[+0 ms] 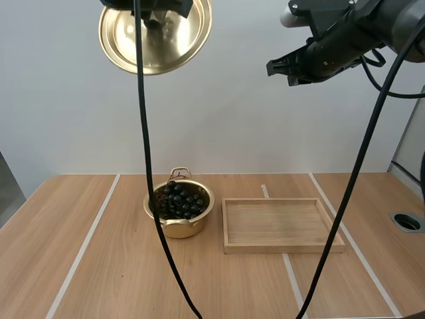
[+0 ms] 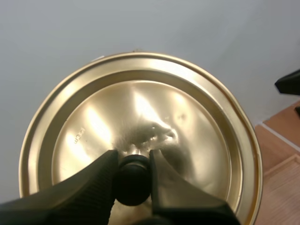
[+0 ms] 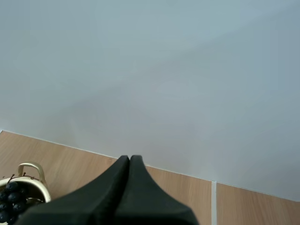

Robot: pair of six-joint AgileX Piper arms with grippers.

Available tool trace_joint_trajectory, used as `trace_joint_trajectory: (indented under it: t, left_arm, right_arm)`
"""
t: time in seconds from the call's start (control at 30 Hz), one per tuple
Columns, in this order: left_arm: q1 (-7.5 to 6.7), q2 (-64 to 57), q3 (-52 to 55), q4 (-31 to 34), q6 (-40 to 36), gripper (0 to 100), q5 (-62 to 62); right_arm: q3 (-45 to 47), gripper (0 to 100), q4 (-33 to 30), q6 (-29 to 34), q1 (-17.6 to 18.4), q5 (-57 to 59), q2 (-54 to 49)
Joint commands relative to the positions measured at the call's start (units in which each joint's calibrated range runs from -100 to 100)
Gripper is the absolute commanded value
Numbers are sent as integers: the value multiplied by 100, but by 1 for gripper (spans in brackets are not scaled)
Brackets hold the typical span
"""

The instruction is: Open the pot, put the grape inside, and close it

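High view: both arms are raised well above a pale wooden table, which carries a pot and a tray.
Pot: open, round, brass-coloured metal with a shiny wall and a loop handle at its far rim; it stands on the table far below the left gripper and nearly straight under what that gripper holds.
Pot contents: a bunch of grapes, dark and round, fills the bowl up to about the rim, with a thin stem showing at the far side.
Tray: shallow wooden rectangle with a raised rim and nothing in it, just beside the pot on the right gripper's side and low beneath that gripper.
Lid: thin golden metal disc with a stepped rim, tilted in the air so that its glossy face turns toward the high camera, well apart from the pot.
Left gripper: its two ribbed black fingers pinch the lid's small round black knob, one finger on each side, with the lid spreading out just beyond the tips.
Right gripper: its fingers lie pressed together as one dark wedge with nothing between them; it hangs at about the lid's height, off to the lid's side and clear of it.
Right wrist view: the pot's handle and a few grapes show beyond and below the closed tips, off to one side of them.
Grapes relative to the hands: inside the pot, far beneath both grippers, touched by neither.
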Motion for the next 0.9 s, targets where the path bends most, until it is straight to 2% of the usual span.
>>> trace_joint_trajectory:
  t: [0.0, 0.33, 0.87]
  left_arm:
    - [-10, 20, 1145, -121, -50, 0, -1192]
    - [-10, 188, 2880, -121, -45, 0, -2797]
    - [-10, 1141, 4484, -306, -34, 0, -5213]
  right_arm:
    - [18, 0, -12, 85, -80, 179, -380]
    - [18, 0, 12, 187, -80, 650, -626]
    - [18, 0, 12, 187, -80, 916, -626]
